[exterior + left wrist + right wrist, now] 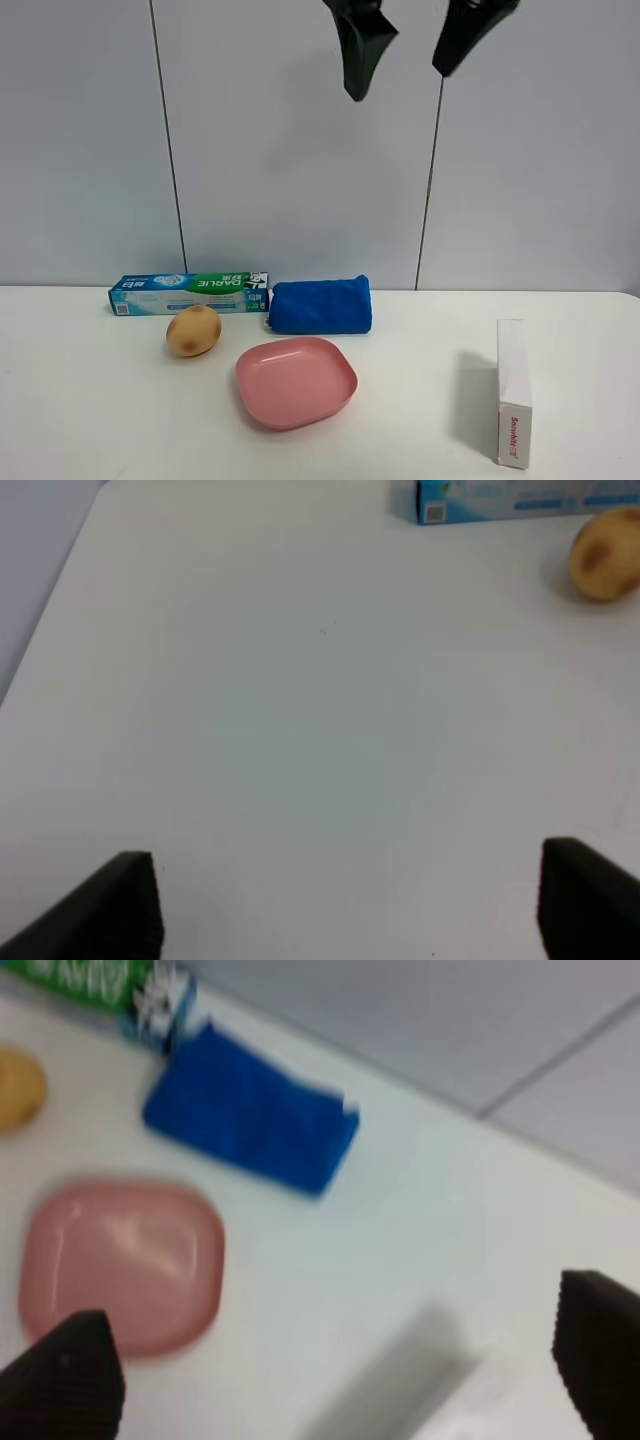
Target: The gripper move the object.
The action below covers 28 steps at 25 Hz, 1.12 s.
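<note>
**A:** From the high camera, where is the toothpaste carton?

**B:** The toothpaste carton [188, 293] lies flat on the table [100, 420], behind the pink dish [296, 381] and off to its left, along the foot of the wall [80, 150]. Its black-and-white end sits just beside the blue cloth [320, 305], which is directly behind the dish. I cannot tell whether the two touch. A potato [193, 330] rests just left of the dish, in front of the carton. A white box [513, 392] stands on edge well to the dish's right.

**A:** And the claw?

**B:** The right gripper [412, 45] hangs high above the dish and a little to its right. Its fingers are spread wide with nothing between them. The left gripper is not in this view.

**A:** What does the left wrist camera show?

**B:** The left gripper [350, 910] has its jaws wide, with only bare table between them. The carton's blue end [520, 500] and the potato [605, 555] are well apart from it. The dish is outside that picture.

**A:** And the right wrist camera?

**B:** It is blurred but readable. The right gripper [330, 1370] is wide open and empty, well clear of the table. The dish [120, 1265] is nearest to it, the cloth [250, 1110] lies beyond the dish, and the green carton [90, 980] lies past the cloth.

**A:** So how far along is the task?

**B:** Hardly begun, I judge. Neither gripper touches the carton. The reach, the descent, the grasp and the move itself are all left to do.
</note>
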Tool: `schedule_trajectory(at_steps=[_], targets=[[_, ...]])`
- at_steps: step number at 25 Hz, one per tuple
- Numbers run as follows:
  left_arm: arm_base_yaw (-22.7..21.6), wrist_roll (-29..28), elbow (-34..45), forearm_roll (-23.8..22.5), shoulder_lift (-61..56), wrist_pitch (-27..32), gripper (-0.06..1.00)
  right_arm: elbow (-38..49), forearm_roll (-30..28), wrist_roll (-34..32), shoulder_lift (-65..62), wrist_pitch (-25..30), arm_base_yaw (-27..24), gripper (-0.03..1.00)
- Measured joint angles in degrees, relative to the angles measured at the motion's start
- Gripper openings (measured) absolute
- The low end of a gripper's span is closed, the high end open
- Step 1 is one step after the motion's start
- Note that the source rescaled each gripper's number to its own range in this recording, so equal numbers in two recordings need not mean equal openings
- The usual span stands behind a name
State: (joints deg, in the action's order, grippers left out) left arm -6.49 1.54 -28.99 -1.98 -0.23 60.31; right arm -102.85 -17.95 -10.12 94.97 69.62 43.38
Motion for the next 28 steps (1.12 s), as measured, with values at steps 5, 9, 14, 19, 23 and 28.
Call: schedule_trajectory(at_steps=[5,9,14,19,23,28], targets=[[0.0,0.0,0.0,0.0,0.0,0.0,1.0,15.85,4.25,-0.69,-9.02,-1.3,-1.07,0.83],[0.0,0.0,0.0,0.0,0.0,0.0,1.0,25.18,7.51,-0.73,-15.94,-3.17,-3.9,0.83],[0.0,0.0,0.0,0.0,0.0,0.0,1.0,36.01,8.76,-0.5,-24.81,-3.58,-9.2,0.83],[0.0,0.0,0.0,0.0,0.0,0.0,1.0,44.84,8.88,-0.43,-35.35,-3.58,-14.98,0.83],[0.0,0.0,0.0,0.0,0.0,0.0,1.0,49.97,9.36,-0.43,-45.81,-3.57,-21.12,0.83],[0.0,0.0,0.0,0.0,0.0,0.0,1.0,54.04,9.42,-0.43,-59.54,-3.31,-29.38,0.83]])
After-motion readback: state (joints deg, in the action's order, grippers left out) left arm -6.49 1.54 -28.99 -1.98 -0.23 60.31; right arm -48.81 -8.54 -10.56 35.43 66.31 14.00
